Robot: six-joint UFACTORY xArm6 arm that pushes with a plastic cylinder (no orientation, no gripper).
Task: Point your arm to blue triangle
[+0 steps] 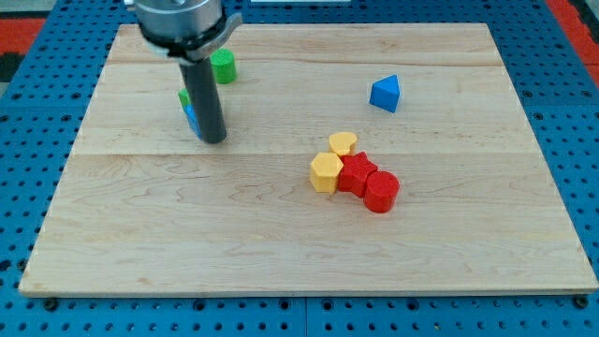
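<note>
Count: eight blocks show; two green, two blue, two yellow, two red, but only one of the red pair can be told as a cylinder, and the partly hidden ones at upper left are hard to make out.
Rod: a dark straight rod comes down from a grey round mount at the upper left of the frame, standing nearly upright.
My tip (213, 139): rests on the board at upper left, just beside a partly hidden blue block (190, 118) on its left; it carries no pincer, so there is no open or closed state to tell.
Green blocks: a small green block (184, 96) peeps out left of the rod, above the hidden blue one; a green cylinder (223, 66) stands just right of the rod, near the top edge.
Yellow blocks: a yellow hexagon (326, 173) and a smaller yellow block (343, 143) above it, at centre right, touching the red ones.
Red blocks: a red block (355, 172) of unclear shape and a red cylinder (381, 191), pressed together right of the yellow hexagon.
Blue triangle (386, 94): stands alone at upper right, well apart from my tip and from the cluster below it.
Board (187, 243): pale wood; its edges lie inside a blue pegged surround.
Open room: bare wood lies between my tip and the blue triangle, and across the whole lower part of the frame.
</note>
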